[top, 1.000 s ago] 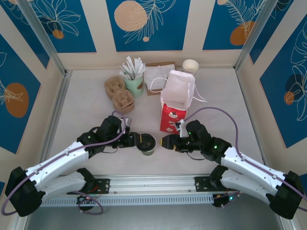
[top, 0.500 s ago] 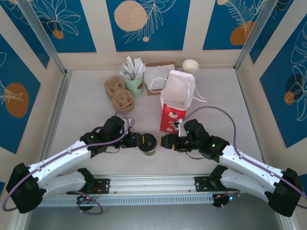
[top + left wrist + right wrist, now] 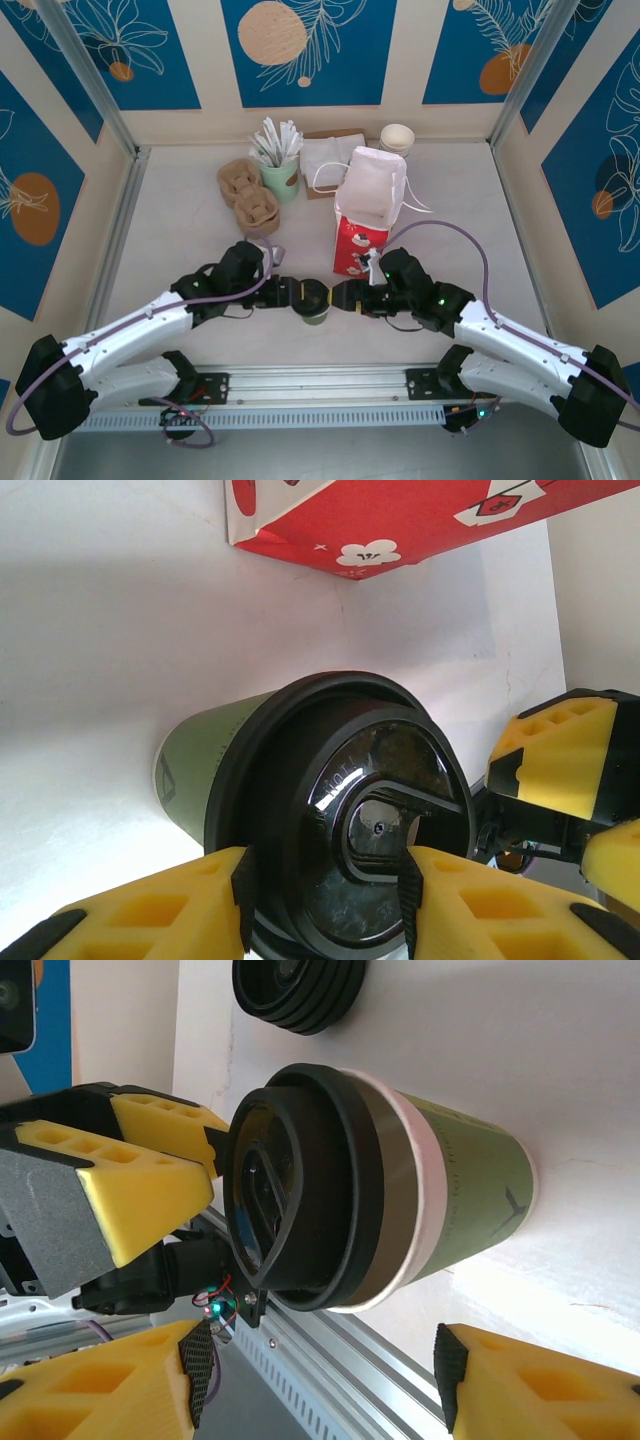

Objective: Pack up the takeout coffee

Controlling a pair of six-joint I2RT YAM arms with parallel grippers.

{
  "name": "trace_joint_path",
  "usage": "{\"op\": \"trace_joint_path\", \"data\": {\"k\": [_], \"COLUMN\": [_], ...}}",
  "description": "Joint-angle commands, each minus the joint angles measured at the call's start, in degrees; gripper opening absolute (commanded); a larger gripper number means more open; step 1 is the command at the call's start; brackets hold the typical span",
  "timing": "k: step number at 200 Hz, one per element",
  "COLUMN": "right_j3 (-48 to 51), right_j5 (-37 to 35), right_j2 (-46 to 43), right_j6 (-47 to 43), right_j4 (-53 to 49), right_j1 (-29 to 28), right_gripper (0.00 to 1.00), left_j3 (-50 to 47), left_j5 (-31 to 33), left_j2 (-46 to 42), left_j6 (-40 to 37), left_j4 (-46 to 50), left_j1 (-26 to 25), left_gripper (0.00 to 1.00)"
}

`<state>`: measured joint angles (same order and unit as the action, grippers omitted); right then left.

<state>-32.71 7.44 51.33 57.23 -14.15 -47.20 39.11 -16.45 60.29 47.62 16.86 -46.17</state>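
1. Just in front of the tall red-and-white paper bag, toward the arm bases and a little to its left, stands the takeout coffee. It is a small olive-green paper cup with a round black plastic lid, upright on the white desk. A narrow strip of bare desk separates it from the bag's foot.
2. On the side of the coffee away from the bag, the left gripper reaches in at lid height. In the left wrist view its yellow fingers stand apart at the near rim of the lid. Whether the jaws actually pinch the lid or only touch it, I cannot tell.
3. Directly in front of the bag, the right gripper faces the coffee from the other side. Its jaws are spread wide, and in the right wrist view the cup sits beyond and between the two yellow fingers without touching either.
4. The right wrist view also shows a low stack of bare black lids lying on the desk near the coffee.
5. The bag stands upright with its mouth open and its white lining showing.
6. Behind the bag, by the back wall, sits a stack of pale lidless cups.
7. To the bag's left are a mint-green cup of white sticks and brown pulp cup carriers.
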Motion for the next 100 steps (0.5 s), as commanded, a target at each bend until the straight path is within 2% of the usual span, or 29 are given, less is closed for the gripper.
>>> {"op": "trace_joint_path", "data": {"k": [1, 43, 100], "right_j3": [-1.9, -2.4, -2.3], "right_j5": [-1.2, -2.4, -2.5], "right_j2": [0.3, 0.4, 1.1], "right_j6": [-0.4, -0.1, -0.2], "right_j4": [-0.2, -1.4, -1.1], "right_j1": [-0.3, -0.3, -0.3], "right_gripper": [0.63, 0.68, 0.68], "left_j3": [2.9, 4.6, 5.0], "left_j5": [0.0, 0.5, 0.5], "left_j2": [1.0, 2.5, 4.1], "left_j6": [-0.3, -1.0, -0.9], "left_j4": [-0.1, 1.2, 0.4], "left_j1": [-1.0, -1.4, -2.2], "left_gripper": [0.43, 0.43, 0.43]}}
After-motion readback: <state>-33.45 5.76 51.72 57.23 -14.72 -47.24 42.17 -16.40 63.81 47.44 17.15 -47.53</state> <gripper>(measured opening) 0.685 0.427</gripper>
